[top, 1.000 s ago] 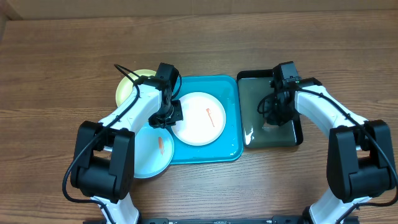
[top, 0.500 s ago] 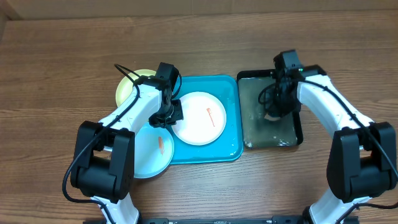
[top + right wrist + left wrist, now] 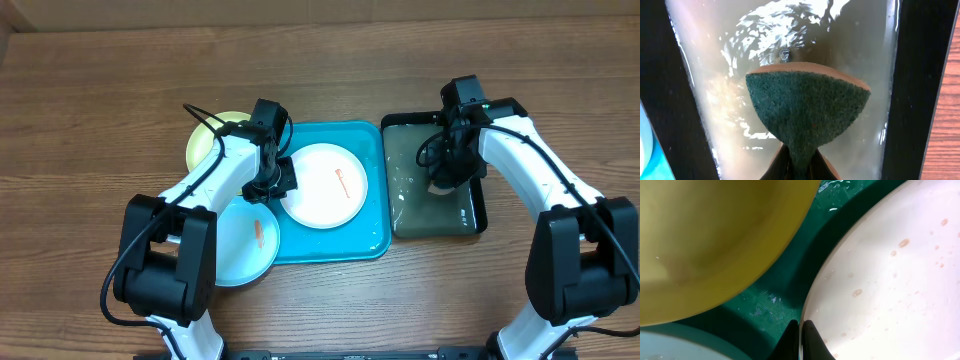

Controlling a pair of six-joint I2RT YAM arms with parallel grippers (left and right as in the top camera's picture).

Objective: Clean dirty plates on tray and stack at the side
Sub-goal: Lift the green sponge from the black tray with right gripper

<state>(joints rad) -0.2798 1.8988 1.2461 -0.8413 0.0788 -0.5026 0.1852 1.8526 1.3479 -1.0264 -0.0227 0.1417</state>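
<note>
My left fingers (image 3: 790, 345) are pinched tight on the thin rim of the white plate (image 3: 890, 280), one finger on each side of the edge at the plate's 9 o'clock. My right fingers (image 3: 784, 169) are clamped across the middle of one sponge (image 3: 807, 105), squeezing it into a fan. I see a coarse dark green scouring face, with a tan-orange foam backing showing along its curved top. The sponge hangs over rippled, glinting water (image 3: 765, 30) in the black tray (image 3: 481, 215), a narrow glossy rectangle with a raised rim. I cannot tell whether the sponge touches the water. I count three plates, all round, shallow, smooth plastic of like size. The white one lies in the turquoise tray (image 3: 372, 238), beaded with small orange-tinted droplets and marked by one orange smear (image 3: 345, 177). The yellow-green plate (image 3: 205, 140) sits at that tray's 10 o'clock corner, its edge reaching over the wet tray floor. The light blue plate (image 3: 238, 250) sits at the 8 o'clock corner and carries a second orange smear (image 3: 260, 232). There are two trays. The turquoise one is the larger, flat with rounded corners and a raised rim, and the black one stands just beside it at 3 o'clock. Everything rests on a bench (image 3: 90, 100) of brown wood grain with long horizontal streaks. A pale tan strip runs along its 12 o'clock edge.
</note>
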